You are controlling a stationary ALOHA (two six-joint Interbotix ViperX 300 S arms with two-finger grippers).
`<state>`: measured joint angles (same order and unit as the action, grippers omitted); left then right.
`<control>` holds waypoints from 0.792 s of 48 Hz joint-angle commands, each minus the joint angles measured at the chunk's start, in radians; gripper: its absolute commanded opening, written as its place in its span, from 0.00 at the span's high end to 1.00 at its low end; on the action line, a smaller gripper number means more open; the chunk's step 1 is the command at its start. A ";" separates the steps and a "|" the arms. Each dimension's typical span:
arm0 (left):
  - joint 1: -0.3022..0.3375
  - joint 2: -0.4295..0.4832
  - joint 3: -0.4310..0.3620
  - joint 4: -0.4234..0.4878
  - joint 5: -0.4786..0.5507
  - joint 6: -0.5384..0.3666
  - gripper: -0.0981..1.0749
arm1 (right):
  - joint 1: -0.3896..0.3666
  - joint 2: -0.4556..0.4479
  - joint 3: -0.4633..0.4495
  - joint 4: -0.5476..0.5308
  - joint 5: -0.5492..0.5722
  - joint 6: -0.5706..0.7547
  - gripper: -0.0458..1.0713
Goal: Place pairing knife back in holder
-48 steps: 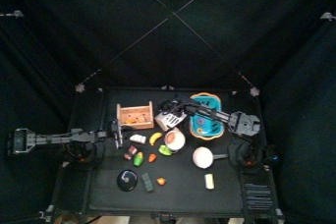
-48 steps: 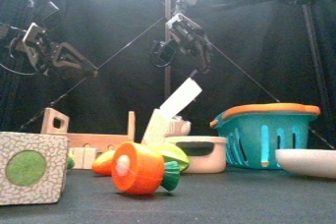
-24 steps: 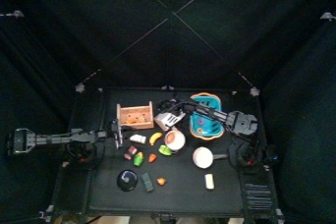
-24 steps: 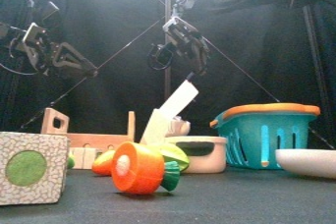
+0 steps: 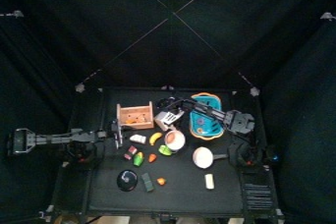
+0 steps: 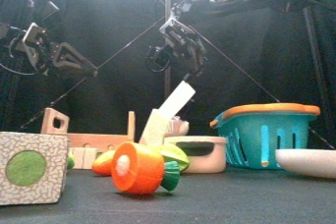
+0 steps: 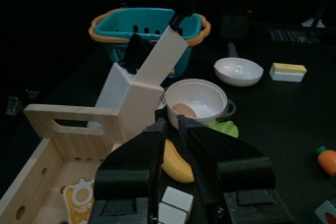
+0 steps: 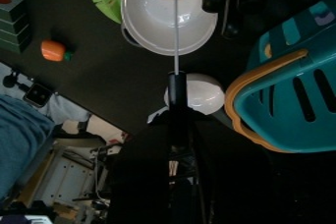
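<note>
Knife blade stands edge-on, pinched between the pressed-together jaws of the right end effector, at the knife holder and beside the blue basket. Left end effector hangs with jaws spread near the table's left edge, the wooden holder just left of the basket.

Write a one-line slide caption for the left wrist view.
Left wrist view: wooden holder beside a white bowl, blue basket behind them.
</note>
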<state>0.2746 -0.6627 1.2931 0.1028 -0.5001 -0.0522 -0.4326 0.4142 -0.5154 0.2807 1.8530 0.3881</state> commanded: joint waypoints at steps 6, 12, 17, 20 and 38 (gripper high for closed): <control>-0.002 0.002 -0.011 -0.002 -0.005 0.002 0.38 | -0.017 -0.021 -0.035 0.003 -0.002 -0.003 0.56; -0.002 0.002 -0.011 -0.003 -0.005 0.002 0.38 | -0.018 -0.021 -0.043 0.002 -0.002 -0.003 0.56; -0.002 0.002 -0.009 -0.003 -0.005 0.000 0.38 | -0.017 -0.018 -0.049 0.000 -0.002 -0.003 0.56; 0.000 0.002 -0.008 -0.002 -0.005 0.000 0.38 | -0.017 -0.015 -0.055 -0.003 -0.003 -0.003 0.56; -0.002 0.002 -0.008 -0.003 -0.005 0.000 0.38 | -0.014 0.032 -0.167 -0.048 -0.008 -0.005 0.56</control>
<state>0.2746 -0.6627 1.2962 0.1012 -0.5001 -0.0537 -0.4403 0.4556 -0.6320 0.2408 1.8546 0.3866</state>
